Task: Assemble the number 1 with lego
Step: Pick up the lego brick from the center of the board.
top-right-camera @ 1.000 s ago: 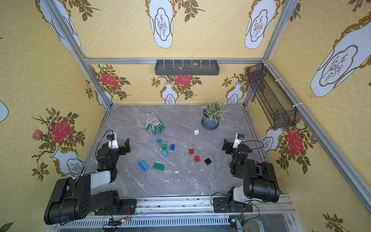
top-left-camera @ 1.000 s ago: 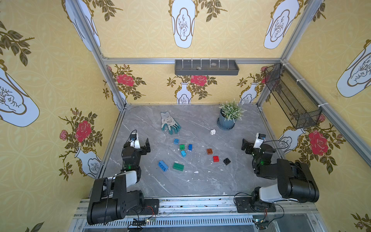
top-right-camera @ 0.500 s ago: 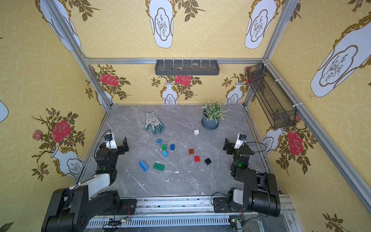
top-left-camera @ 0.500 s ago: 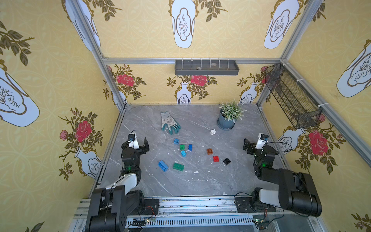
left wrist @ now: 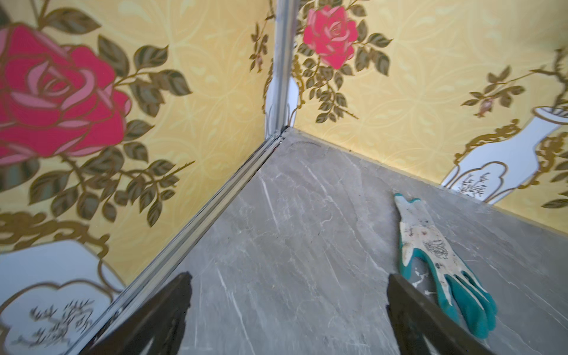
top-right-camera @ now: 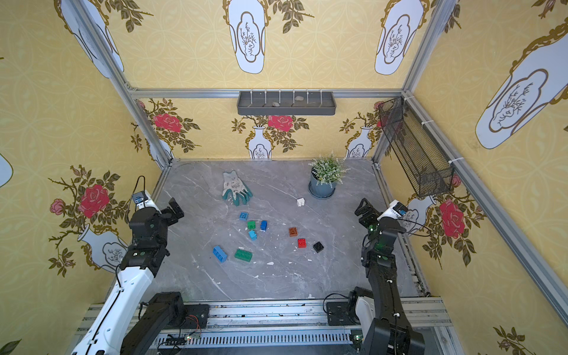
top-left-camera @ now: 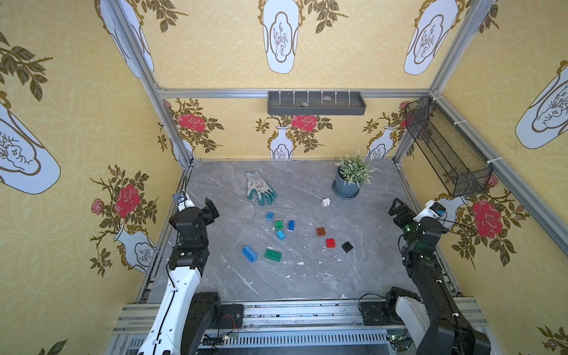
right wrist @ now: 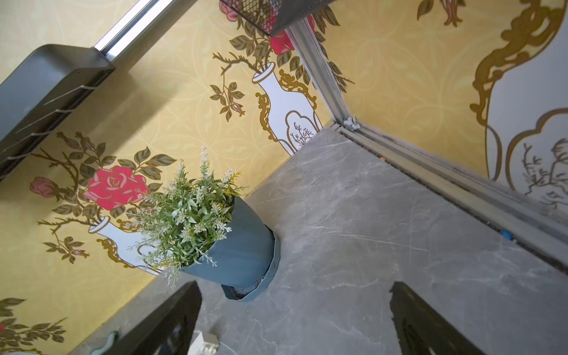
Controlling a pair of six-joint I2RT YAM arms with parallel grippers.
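**Both grippers wide and empty, lego loose on the table**

Your grey table (top-left-camera: pixel 307 276) carries everything. The mesh basket (top-left-camera: pixel 445 150) hangs on the side wall nearest the potted plant (top-left-camera: pixel 350 179). The wall tray (top-left-camera: pixel 316 103) sits high on the wall behind the plant.

Your right gripper (right wrist: pixel 295 284) hangs near the plant, jaws spread wide on nothing. Your left gripper (left wrist: pixel 289 278), spread the same way, is well apart from the plant, and the glove (top-left-camera: pixel 259 189) lies between them.

The lego (top-left-camera: pixel 330 242) lie scattered on the plant's near side. They include a long blue brick (top-left-camera: pixel 250 254), a long green brick (top-left-camera: pixel 273 255) and several square ones. A white brick (top-left-camera: pixel 326 202) sits just beside the plant, and white flecks (top-left-camera: pixel 300 263) lie among the others.
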